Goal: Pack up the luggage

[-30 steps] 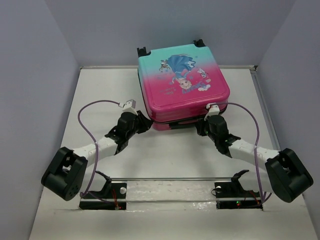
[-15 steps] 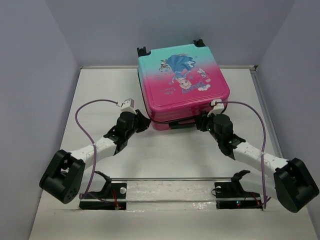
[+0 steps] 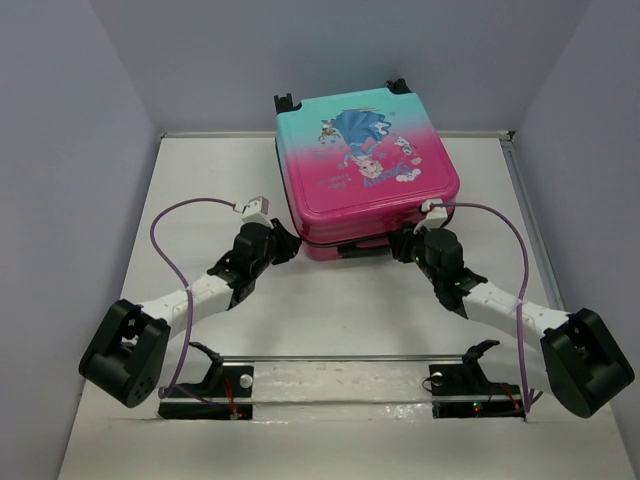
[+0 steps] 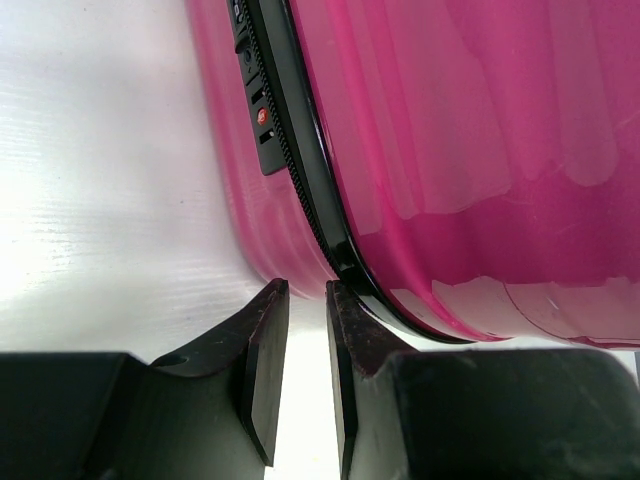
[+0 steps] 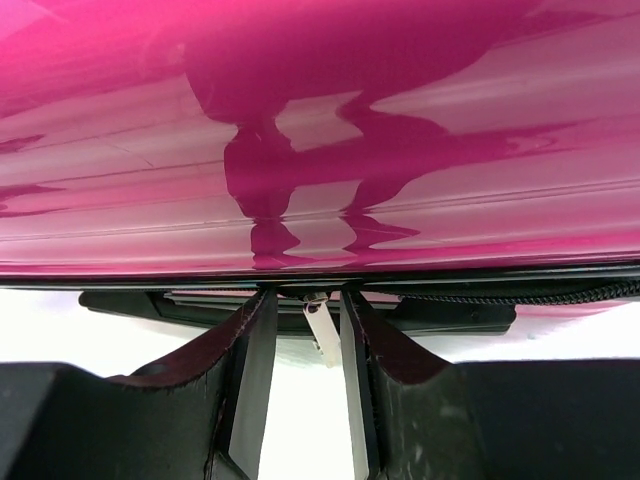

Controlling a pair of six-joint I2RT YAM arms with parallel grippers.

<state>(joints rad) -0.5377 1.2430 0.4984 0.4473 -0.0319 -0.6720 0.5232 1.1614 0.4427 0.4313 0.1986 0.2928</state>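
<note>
The luggage (image 3: 365, 160) lies flat and closed at the back middle of the table, pink near me and teal at the far end, with black wheels at its far corners. My left gripper (image 3: 288, 243) is at its front left corner. In the left wrist view its jaws (image 4: 308, 290) stand a narrow gap apart and empty, against the pink shell (image 4: 450, 150) and black zipper trim (image 4: 300, 160). My right gripper (image 3: 400, 245) is at the front edge. In the right wrist view its jaws (image 5: 307, 295) are slightly open around a small silver zipper pull (image 5: 322, 335), which hangs between them untouched under the shell (image 5: 320, 120).
A black handle strip (image 5: 190, 305) runs along the suitcase's front edge. A small lock block with a red dot (image 4: 262, 115) sits on the zipper trim. Grey walls (image 3: 80, 200) close in the white table (image 3: 330, 300). A rail with mounts (image 3: 340, 358) crosses the near edge.
My right arm has stretched forward and its gripper has risen a little at the suitcase's front edge. My left arm has shifted only slightly. The suitcase has not moved.
</note>
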